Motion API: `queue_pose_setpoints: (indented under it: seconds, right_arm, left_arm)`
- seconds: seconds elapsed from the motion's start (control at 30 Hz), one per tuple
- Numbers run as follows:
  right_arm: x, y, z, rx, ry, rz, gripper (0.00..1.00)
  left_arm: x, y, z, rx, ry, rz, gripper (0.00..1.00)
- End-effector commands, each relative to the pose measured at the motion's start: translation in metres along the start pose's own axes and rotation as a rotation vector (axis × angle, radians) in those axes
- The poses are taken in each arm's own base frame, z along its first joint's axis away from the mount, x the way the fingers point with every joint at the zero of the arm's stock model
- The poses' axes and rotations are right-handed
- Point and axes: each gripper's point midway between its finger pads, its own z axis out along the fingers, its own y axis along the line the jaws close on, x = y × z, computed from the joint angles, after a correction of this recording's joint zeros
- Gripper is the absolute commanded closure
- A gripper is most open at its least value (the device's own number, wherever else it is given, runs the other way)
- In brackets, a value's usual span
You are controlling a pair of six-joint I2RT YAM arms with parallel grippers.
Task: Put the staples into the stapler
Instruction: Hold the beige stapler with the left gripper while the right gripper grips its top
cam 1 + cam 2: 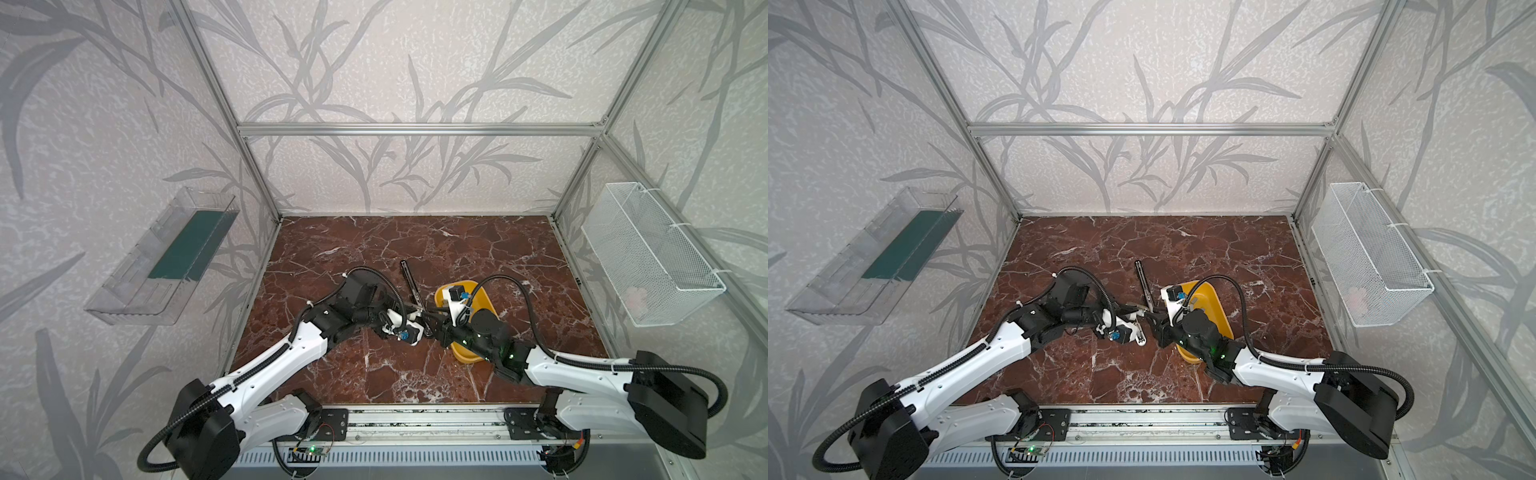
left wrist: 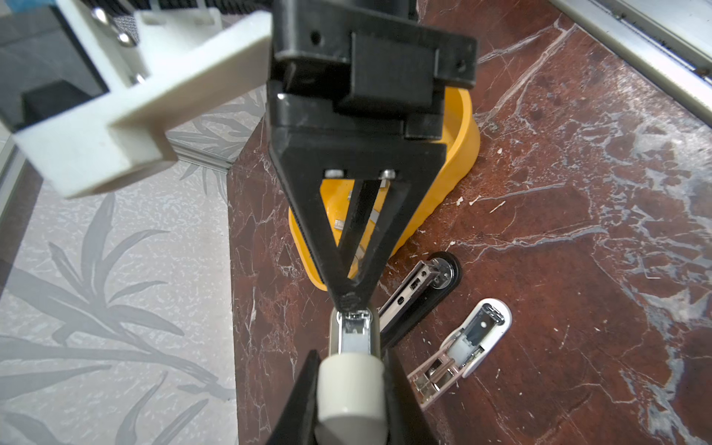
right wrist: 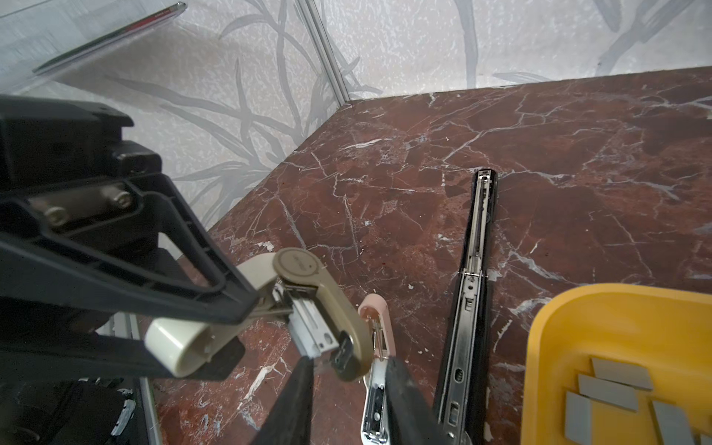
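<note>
On my feed the left gripper (image 2: 351,370) is clamped on the cream base of the stapler (image 3: 327,304). It holds the stapler above the marble table (image 1: 374,249), in the lower middle of both top views. The taupe top arm is hinged open and the metal magazine shows. The right gripper (image 3: 348,362) meets it head-on, its fingers partway apart on either side of the stapler's front end (whether they actually press it, I cannot tell). The staples (image 3: 608,392) lie as flat grey strips in the yellow tray (image 1: 465,358), just right of centre in both top views and partly under the right arm. A long black stapler (image 3: 468,308) and a pink stapler (image 2: 462,346) lie opened on the table beside the tray.
</note>
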Motion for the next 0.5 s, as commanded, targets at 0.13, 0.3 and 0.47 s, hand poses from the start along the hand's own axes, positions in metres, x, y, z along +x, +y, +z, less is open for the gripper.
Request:
queue_pose_setpoints:
  seconds: [0.13,0.3,0.47]
  right_arm:
    - [-0.0074,-0.0029,0.0035,0.028,-0.010,0.006,0.68]
    - [-0.0078,-0.0032,0.0035,0.031,-0.011,0.002,0.68]
    - [-0.0074,-0.0019,0.0037,0.025,-0.007,-0.003,0.67]
  left_arm:
    - [-0.0163,0.0031,-0.0055,-0.007,-0.064,0.014,1.00]
    - [-0.0172,0.0058,-0.0061,-0.021,-0.069,0.010,1.00]
    - [-0.0168,0.0056,-0.0061,-0.024,-0.069,0.009,1.00]
